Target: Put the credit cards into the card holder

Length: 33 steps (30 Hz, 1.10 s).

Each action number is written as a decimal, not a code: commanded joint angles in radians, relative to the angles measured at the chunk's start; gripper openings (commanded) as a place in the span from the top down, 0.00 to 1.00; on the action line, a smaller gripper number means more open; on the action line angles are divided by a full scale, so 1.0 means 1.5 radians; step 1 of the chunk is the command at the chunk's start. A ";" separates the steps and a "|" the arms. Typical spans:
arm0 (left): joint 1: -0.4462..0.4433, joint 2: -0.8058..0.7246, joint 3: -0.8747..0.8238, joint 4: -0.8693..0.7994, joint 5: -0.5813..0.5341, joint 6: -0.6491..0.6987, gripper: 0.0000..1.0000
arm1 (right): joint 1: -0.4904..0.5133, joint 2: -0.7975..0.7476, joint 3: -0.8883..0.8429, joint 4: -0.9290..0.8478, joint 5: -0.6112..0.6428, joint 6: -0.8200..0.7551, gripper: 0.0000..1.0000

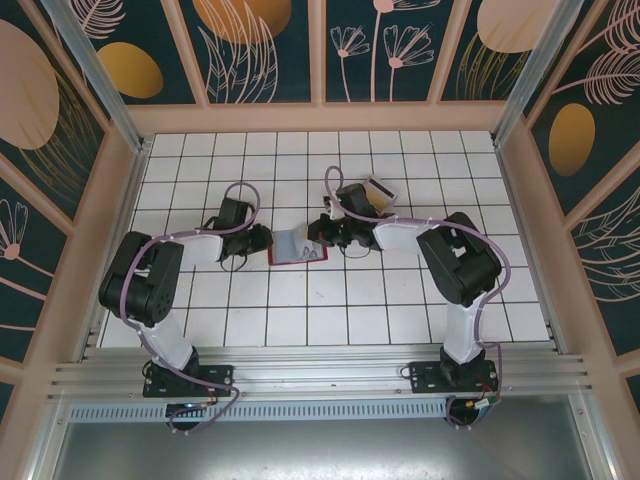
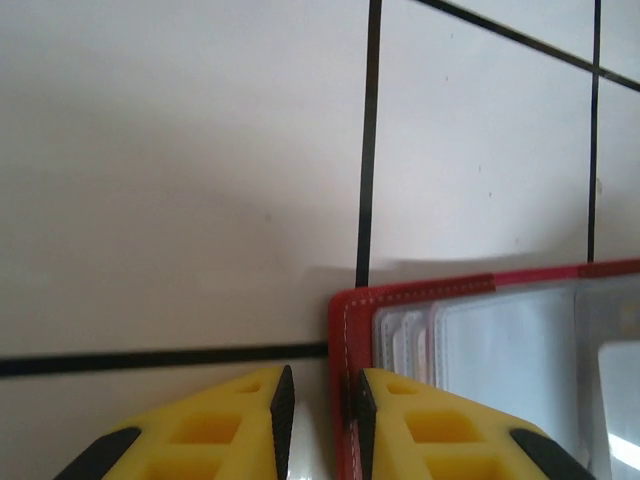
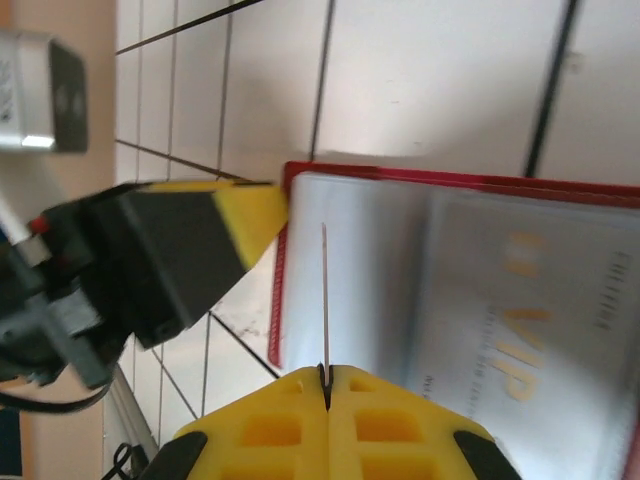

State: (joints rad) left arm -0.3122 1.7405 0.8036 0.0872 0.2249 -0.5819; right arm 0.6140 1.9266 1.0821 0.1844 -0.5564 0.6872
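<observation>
The right gripper [image 3: 326,373] pinches a thin card [image 3: 324,290] edge-on over the open card holder [image 3: 420,180].

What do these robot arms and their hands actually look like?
The left arm and right arm have chunky black joints and white links on black bases, with a lilac cable looping alongside. The left hand and right hand each have two yellow, hollow-celled fingers with black inner pads.
</observation>
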 commanded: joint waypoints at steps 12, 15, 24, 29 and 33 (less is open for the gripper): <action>-0.004 0.025 -0.019 -0.013 0.014 -0.019 0.73 | -0.039 -0.020 -0.047 0.073 -0.040 0.007 0.97; -0.004 0.025 -0.027 -0.003 0.017 -0.024 0.73 | -0.038 -0.001 -0.042 0.105 -0.076 0.026 0.97; -0.004 0.034 -0.033 0.007 0.025 -0.028 0.73 | -0.033 0.030 -0.019 0.098 -0.080 0.020 0.97; -0.004 0.033 -0.033 0.010 0.026 -0.028 0.73 | -0.024 0.047 -0.014 0.106 -0.082 0.026 0.97; -0.005 0.033 -0.037 0.018 0.029 -0.031 0.73 | -0.014 0.058 -0.006 0.107 -0.084 0.027 0.97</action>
State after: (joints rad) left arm -0.3092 1.7454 0.7845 0.1337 0.2314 -0.6117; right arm 0.5758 1.9903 1.0382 0.3107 -0.6563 0.7170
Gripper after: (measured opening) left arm 0.268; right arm 0.067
